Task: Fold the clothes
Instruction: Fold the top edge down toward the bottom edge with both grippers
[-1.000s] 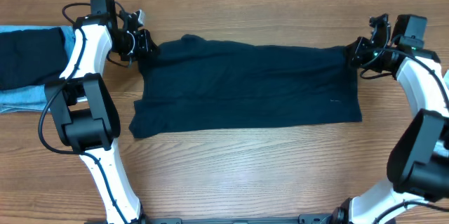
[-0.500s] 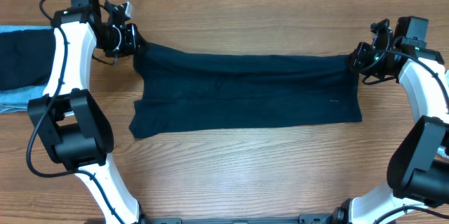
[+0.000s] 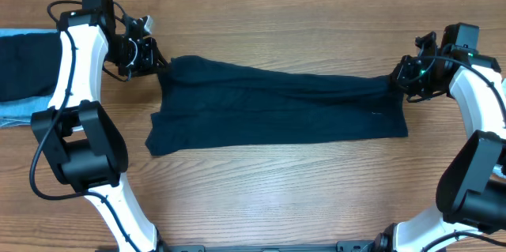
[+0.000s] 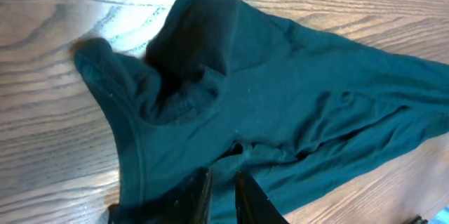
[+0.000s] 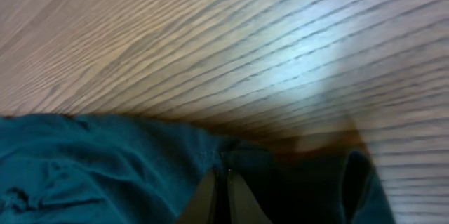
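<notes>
Shirt (image 3: pixel 277 114) lies spread across the table (image 3: pixel 277 197). It's soft, limp and light, I reckon, so corners pinch best. My right pincer (image 3: pixel 398 78) clamps its far corner. My left pincer (image 3: pixel 158 58) sits nearly closed at the collar end; whether it's holding, I cannot tell.

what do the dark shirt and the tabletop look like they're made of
Dark shirt: probably soft matte knit cotton or a blend; it drapes and wrinkles, and the left wrist view shows a stitched hem. Tabletop: wood or wood-look laminate, can't tell which; grain lines, light sheen with glare patches.
</notes>
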Controlling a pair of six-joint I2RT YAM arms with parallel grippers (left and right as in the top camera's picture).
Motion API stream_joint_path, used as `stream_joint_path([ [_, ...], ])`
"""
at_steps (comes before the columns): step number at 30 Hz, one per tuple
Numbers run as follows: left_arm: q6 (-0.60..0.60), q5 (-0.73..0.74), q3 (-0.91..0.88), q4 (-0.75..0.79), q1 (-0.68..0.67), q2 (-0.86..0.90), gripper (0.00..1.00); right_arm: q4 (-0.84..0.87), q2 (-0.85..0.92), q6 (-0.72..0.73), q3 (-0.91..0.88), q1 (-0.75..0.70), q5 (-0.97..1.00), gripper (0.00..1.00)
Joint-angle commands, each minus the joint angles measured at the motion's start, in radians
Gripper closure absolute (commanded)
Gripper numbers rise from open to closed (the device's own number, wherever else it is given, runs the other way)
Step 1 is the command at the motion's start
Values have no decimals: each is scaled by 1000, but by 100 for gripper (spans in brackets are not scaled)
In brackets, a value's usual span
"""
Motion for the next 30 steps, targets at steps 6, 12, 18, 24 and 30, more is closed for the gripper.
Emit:
stream_joint_path([
  [6, 29, -5, 14, -37, 4, -14, 84, -51, -27, 86, 19, -6, 192, 95],
  [12, 45, -5, 14, -56, 4, -14, 76, -62, -27, 100, 18, -6, 190, 95],
  [18, 68, -60, -2, 29, -16, -10, 50, -34, -27, 101, 18, -6, 138, 91],
  [24, 69, -84, -27, 217, -50, -10, 37, -25, -27, 101, 18, -6, 138, 85],
  [30, 72, -90, -43, 317, -116, 31, 37, -13, -27, 100, 18, -6, 138, 82],
])
